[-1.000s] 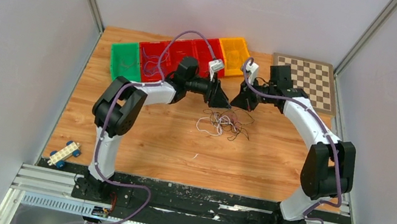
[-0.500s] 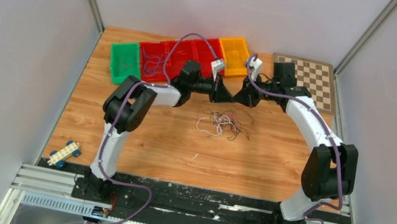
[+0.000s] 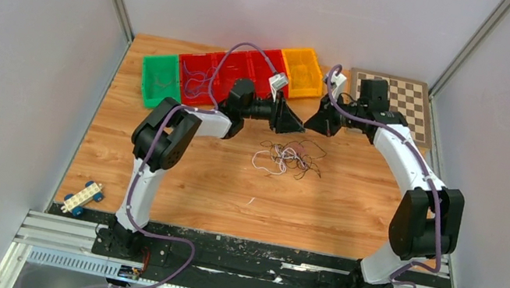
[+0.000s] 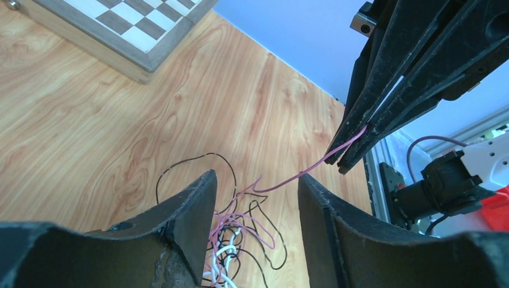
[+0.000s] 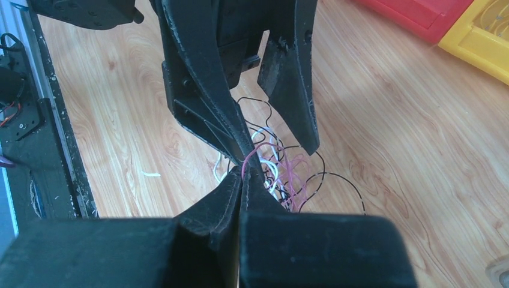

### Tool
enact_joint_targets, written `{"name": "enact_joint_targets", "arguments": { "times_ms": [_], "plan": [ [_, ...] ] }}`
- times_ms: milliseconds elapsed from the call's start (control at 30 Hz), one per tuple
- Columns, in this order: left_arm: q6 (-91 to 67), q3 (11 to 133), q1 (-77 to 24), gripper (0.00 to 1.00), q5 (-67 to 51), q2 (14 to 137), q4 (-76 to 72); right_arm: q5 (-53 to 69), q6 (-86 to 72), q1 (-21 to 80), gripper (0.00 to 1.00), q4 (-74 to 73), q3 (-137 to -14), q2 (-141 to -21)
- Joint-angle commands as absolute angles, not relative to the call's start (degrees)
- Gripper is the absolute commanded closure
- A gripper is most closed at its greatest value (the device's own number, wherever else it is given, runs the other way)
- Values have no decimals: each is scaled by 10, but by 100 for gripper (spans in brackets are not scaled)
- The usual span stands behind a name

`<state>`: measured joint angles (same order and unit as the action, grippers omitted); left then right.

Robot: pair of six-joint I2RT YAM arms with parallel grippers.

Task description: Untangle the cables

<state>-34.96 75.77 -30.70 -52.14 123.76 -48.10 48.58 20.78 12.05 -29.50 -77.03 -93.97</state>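
The cables lie in a loose tangle of black, white and pink loops on the wooden table, roughly mid-board. One pink cable rises slack, in a bend, from the tangle to the right gripper, whose jaws are pressed together on its end, above and just behind the tangle. The left gripper hangs tip to tip with it (nearly touching in the top view). Its jaws are parted to a middling width and clamp nothing.

Behind the tangle and well apart from it, a green bin, red bins and a yellow bin line the far edge. A chessboard lies behind and to the right. A toy car sits far off to the near left, by the table's near edge. Bare wood borders the tangle on every side.
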Motion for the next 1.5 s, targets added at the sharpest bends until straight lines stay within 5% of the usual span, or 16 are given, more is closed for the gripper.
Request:
{"name": "enact_joint_targets", "arguments": {
  "times_ms": [0,200,367,400,533,800,967,1200,1467],
  "plan": [
    [-357,771,-312,36,-509,1231,-509,514,194,122,100,-283,-800,-918],
    [-366,795,-324,40,-501,1257,-513,522,189,122,100,-284,-805,-917],
    [-377,780,-322,94,-481,1235,-535,519,188,119,100,-285,-807,-913],
    [-384,776,-321,98,-480,1217,-535,515,188,115,98,-285,-805,-912],
    [-444,727,-298,100,-486,1140,-520,500,168,84,37,-287,-791,-911],
    [-462,730,-262,100,-469,1069,-364,392,86,150,17,-41,-611,-888],
    [-515,730,-254,100,-462,1053,-381,336,55,193,21,70,-585,-971],
    [-485,777,-213,100,-472,978,-300,332,78,195,62,40,-593,-1034],
    [-433,913,-139,100,-498,896,-208,321,68,195,67,-18,-606,-1047]
  ]
}}
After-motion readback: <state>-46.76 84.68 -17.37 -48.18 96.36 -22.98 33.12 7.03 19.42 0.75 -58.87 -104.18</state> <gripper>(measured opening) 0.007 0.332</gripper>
